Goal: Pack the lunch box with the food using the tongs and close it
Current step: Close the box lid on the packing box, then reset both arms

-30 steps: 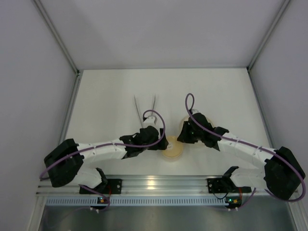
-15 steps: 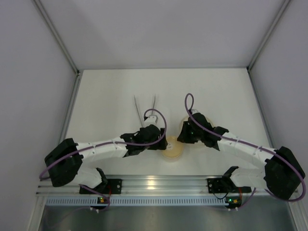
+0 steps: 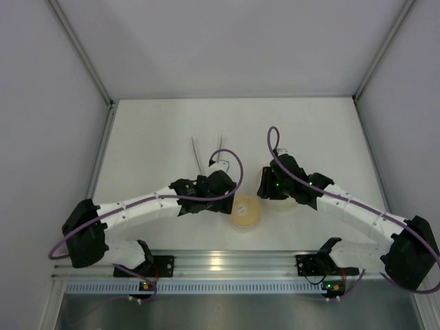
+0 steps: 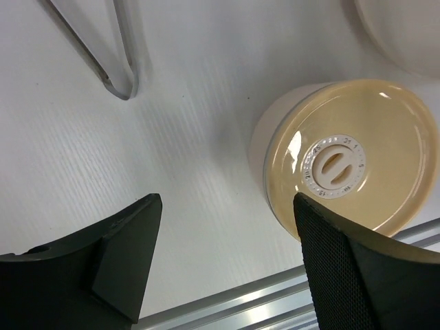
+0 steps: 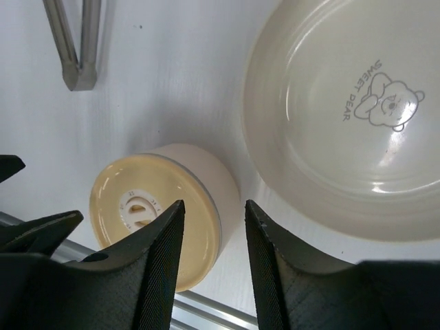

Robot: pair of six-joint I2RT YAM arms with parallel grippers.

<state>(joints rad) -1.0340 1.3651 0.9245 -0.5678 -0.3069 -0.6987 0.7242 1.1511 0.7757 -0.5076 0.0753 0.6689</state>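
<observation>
The lunch box (image 3: 245,211) is a round cream container with its tan lid (image 4: 344,161) on, near the front rail. The tongs (image 3: 198,152) lie flat behind it, joined end (image 4: 122,88) toward the box, also in the right wrist view (image 5: 78,48). My left gripper (image 4: 225,206) is open over bare table, just left of the lunch box (image 4: 275,137). My right gripper (image 5: 214,206) is open, hanging over the box's right wall (image 5: 206,172), gripping nothing. The food is out of view.
An empty cream plate (image 5: 344,103) with a bear print sits just right of the lunch box, mostly under my right arm in the top view. The aluminium rail (image 3: 220,260) runs along the near table edge. White walls enclose the table.
My right gripper's jaws have spread apart and its wrist has shifted a little back and right. My left arm has risen and moved slightly left, away from the lunch box.
</observation>
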